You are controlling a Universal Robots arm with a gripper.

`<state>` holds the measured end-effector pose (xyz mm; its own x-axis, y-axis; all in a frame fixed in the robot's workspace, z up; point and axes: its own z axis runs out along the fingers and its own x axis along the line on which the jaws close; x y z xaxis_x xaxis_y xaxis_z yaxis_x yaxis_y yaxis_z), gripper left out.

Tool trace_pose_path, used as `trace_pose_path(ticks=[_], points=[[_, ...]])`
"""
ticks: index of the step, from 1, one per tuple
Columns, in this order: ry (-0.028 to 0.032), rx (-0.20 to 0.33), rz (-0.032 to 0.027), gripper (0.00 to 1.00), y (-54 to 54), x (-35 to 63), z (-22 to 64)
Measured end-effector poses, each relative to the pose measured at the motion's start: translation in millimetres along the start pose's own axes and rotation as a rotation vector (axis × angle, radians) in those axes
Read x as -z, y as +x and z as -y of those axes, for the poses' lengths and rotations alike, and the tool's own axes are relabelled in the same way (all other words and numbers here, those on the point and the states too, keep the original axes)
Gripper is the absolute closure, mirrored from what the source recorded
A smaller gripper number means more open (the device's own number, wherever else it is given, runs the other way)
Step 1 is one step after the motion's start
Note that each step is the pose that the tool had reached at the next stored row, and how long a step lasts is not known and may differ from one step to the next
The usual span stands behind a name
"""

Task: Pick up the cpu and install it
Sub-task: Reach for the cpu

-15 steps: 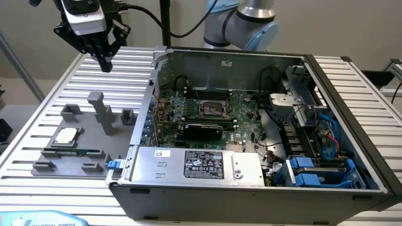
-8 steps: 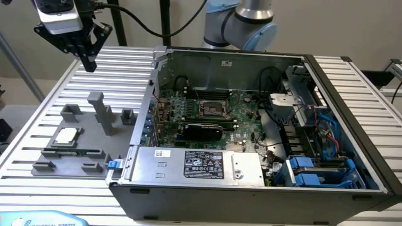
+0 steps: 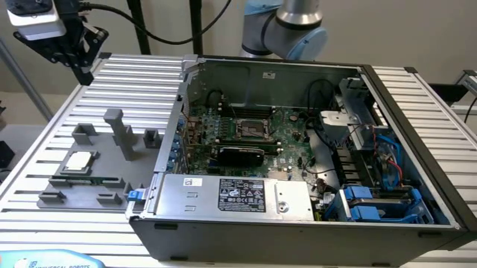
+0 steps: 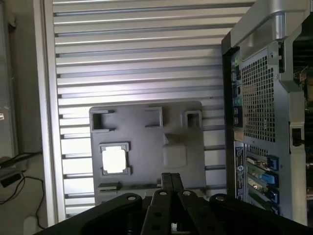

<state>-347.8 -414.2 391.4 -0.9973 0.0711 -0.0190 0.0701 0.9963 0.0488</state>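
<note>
The cpu [image 3: 78, 162] is a small silvery-white square chip lying flat in a frame on the grey fixture plate [image 3: 44, 187] at the exterior view's left. In the wrist view the cpu [image 4: 115, 159] glows bright on the fixture plate [image 4: 146, 142]. My gripper [image 3: 80, 70] hangs high above the table's far left corner, well apart from the chip, shut with nothing in it. Its black fingers [image 4: 171, 183] meet in the wrist view. The bare socket [image 3: 249, 127] sits on the green motherboard [image 3: 291, 148] inside the open computer case [image 3: 298, 237].
A long green memory stick [image 3: 86, 180] lies on the fixture plate beside grey posts [image 3: 119, 134]. The case's rear panel [image 4: 259, 98] stands next to the fixture. A ribbed metal table [image 3: 142, 78] carries everything. The power supply [image 3: 231, 195] and blue drive bays [image 3: 372, 204] fill the case's front.
</note>
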Motion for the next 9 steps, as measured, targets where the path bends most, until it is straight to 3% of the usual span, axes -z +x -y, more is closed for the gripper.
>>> trace_pose_path(ticks=[9], points=[[0.0000, 0.000, 0.0001, 0.89, 40.7, -2.6, 3.7]])
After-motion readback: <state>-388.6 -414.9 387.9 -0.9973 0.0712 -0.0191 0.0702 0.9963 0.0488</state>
